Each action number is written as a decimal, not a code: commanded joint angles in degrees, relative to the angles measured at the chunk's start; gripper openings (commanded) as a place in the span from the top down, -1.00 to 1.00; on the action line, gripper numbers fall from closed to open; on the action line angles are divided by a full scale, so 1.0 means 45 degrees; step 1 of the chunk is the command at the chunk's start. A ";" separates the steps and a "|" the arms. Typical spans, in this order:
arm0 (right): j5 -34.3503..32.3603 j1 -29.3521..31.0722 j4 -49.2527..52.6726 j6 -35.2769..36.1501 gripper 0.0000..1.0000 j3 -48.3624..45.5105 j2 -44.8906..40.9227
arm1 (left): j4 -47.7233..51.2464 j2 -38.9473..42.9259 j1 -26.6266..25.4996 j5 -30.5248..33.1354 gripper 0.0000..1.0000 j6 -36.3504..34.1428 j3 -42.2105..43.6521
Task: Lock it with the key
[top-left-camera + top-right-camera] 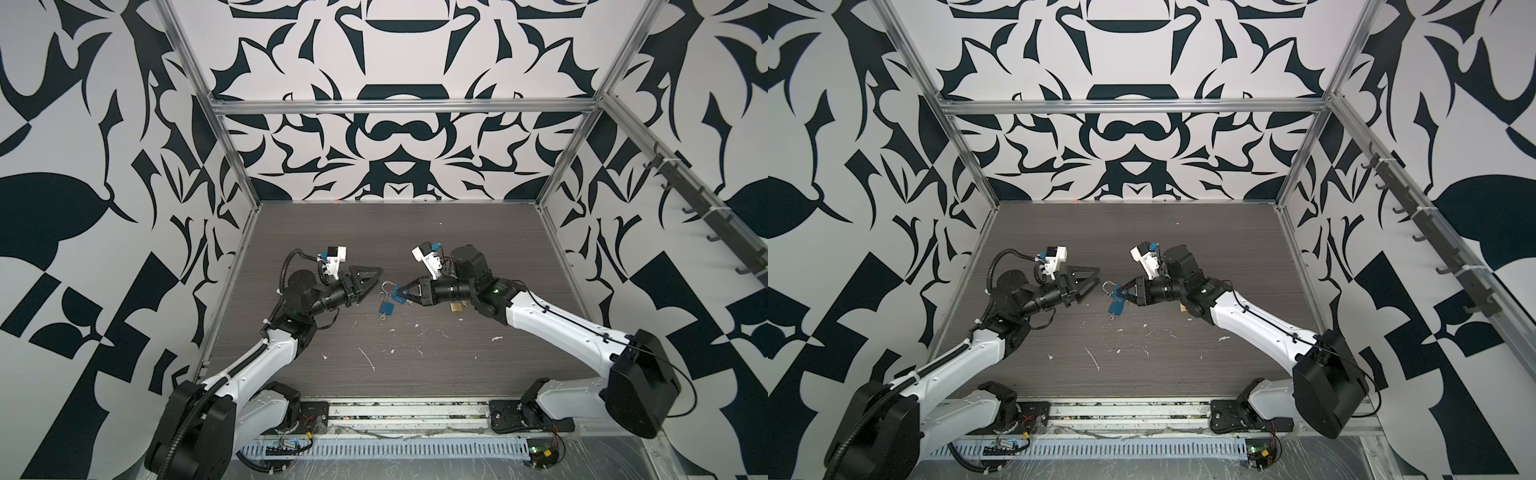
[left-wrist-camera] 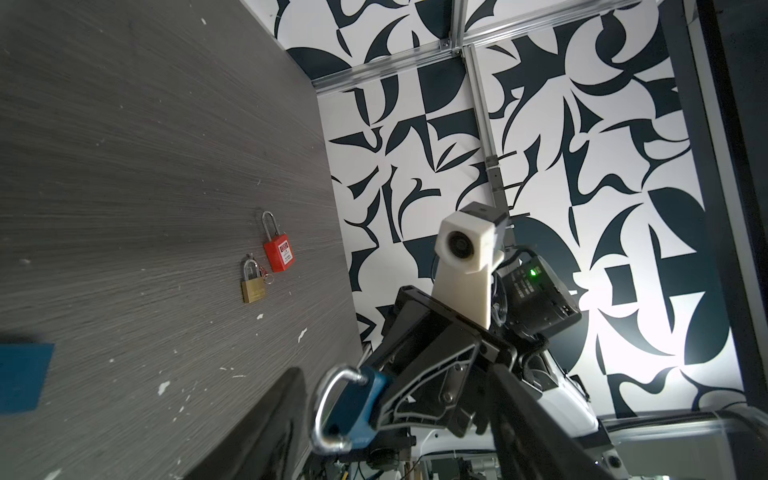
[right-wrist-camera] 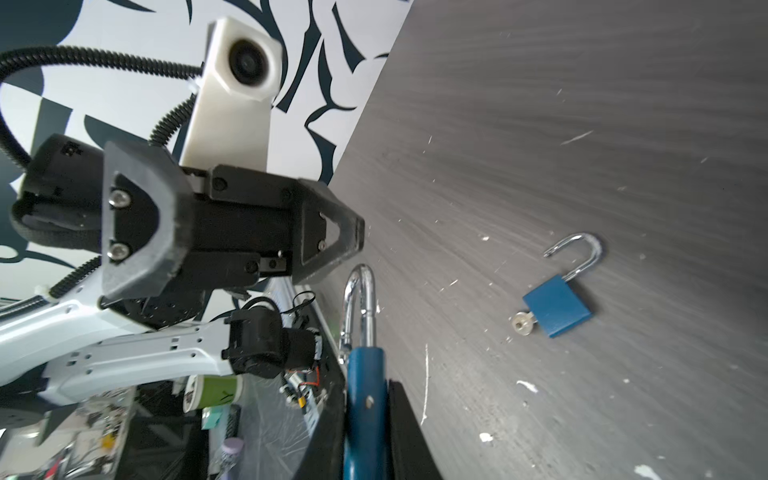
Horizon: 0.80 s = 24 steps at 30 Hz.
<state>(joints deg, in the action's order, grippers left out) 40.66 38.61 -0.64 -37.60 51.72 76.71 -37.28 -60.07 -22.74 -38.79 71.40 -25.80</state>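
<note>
Between the tips of the right claw (image 1: 402, 292) a blue padlock (image 2: 353, 409) is clamped, shackle (image 2: 319, 415) open; just beside it the left claw (image 1: 377, 280) waits, jaws apart. Next, likely: working the key (image 3: 521, 323) in the open padlock (image 3: 557, 311) beneath.

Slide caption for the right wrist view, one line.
Right gripper clamps a blue padlock; a second blue padlock lies on the table, shackle open, key inserted.

The right arm (image 1: 540, 320) half hides the brass padlock (image 1: 456, 307) in a top view; the held blue padlock (image 3: 365, 374) is cut off by the right wrist view's edge.
</note>
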 commanded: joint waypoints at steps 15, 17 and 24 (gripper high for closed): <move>0.2872 0.0014 -0.0765 -0.0876 1.00 0.1263 0.0663 | 0.3785 0.2305 0.0094 -0.0891 -0.49 -0.3612 -0.0172; 0.3242 -0.0001 -0.1183 -0.1141 1.00 0.1187 0.0813 | 0.3352 0.2202 0.0094 -0.1154 -0.49 -0.3691 -0.0046; 0.3912 -0.0111 -0.1651 -0.1505 1.00 0.1071 0.1001 | 0.1199 0.1399 0.0093 -0.2230 -0.49 -0.3640 0.0270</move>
<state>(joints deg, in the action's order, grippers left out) 54.63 38.46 -3.18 -43.48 55.18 82.48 -26.59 -52.71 -22.50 -45.52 55.99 -25.15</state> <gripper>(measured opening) 0.170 0.748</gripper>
